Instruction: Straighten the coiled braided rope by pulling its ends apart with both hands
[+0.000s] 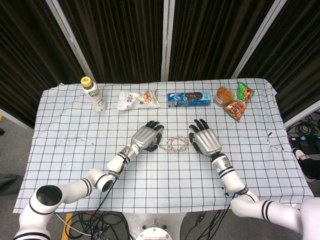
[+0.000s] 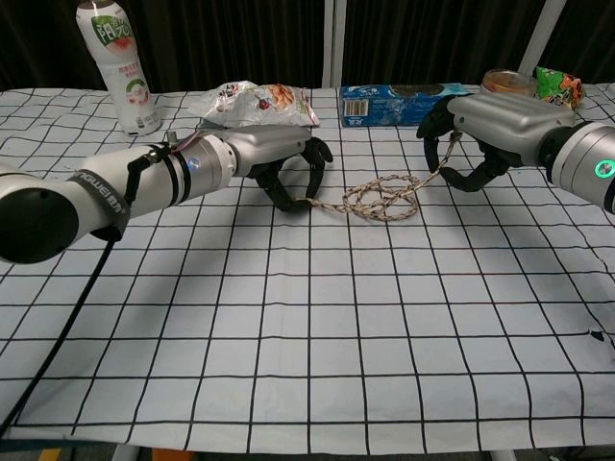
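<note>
A tan braided rope (image 1: 175,144) (image 2: 381,197) lies looped on the checked cloth between my two hands. My left hand (image 1: 145,137) (image 2: 279,165) is at the rope's left end, fingers curled down and pinching it against the cloth. My right hand (image 1: 206,140) (image 2: 480,130) holds the rope's right end, which rises off the table up into its curled fingers. The middle of the rope is still coiled in a couple of loops.
Along the far edge stand a drink bottle (image 1: 94,94) (image 2: 120,65), a snack bag (image 1: 138,99) (image 2: 254,104), a blue biscuit box (image 1: 189,99) (image 2: 399,103), a small jar (image 1: 224,95) and orange and green packets (image 1: 240,104).
</note>
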Action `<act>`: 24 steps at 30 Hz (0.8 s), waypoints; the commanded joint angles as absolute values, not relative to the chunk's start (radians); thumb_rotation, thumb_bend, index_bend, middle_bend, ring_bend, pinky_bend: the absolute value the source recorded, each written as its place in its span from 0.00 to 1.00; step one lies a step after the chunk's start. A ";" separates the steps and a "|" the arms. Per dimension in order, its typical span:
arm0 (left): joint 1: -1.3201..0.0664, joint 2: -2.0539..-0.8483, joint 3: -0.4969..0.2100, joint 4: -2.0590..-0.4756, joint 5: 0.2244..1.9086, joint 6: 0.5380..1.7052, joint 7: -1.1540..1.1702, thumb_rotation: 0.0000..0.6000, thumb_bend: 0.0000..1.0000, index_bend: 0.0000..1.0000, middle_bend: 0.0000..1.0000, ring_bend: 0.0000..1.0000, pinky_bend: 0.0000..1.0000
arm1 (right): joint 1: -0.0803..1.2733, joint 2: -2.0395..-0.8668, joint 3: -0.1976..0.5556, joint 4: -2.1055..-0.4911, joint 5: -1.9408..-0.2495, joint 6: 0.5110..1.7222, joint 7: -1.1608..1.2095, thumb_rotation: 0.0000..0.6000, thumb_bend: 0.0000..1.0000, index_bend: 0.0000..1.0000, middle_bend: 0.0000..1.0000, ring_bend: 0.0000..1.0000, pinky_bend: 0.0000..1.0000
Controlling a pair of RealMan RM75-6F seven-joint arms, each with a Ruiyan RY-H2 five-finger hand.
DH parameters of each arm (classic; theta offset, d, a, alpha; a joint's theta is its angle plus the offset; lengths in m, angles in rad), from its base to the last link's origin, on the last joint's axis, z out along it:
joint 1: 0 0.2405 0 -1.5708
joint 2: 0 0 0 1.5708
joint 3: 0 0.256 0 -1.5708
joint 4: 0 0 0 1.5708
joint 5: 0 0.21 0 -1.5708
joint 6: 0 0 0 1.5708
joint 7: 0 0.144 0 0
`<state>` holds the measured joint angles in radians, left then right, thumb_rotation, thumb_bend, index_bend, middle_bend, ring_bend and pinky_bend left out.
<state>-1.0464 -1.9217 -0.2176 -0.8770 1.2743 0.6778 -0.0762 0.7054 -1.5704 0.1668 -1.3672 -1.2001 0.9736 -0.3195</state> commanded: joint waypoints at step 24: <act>-0.638 -1.477 -0.080 -1.195 1.318 1.029 -0.179 1.00 0.36 0.61 0.13 0.00 0.00 | 0.510 -1.243 0.145 -1.515 -1.260 1.097 0.003 1.00 0.53 0.67 0.20 0.00 0.00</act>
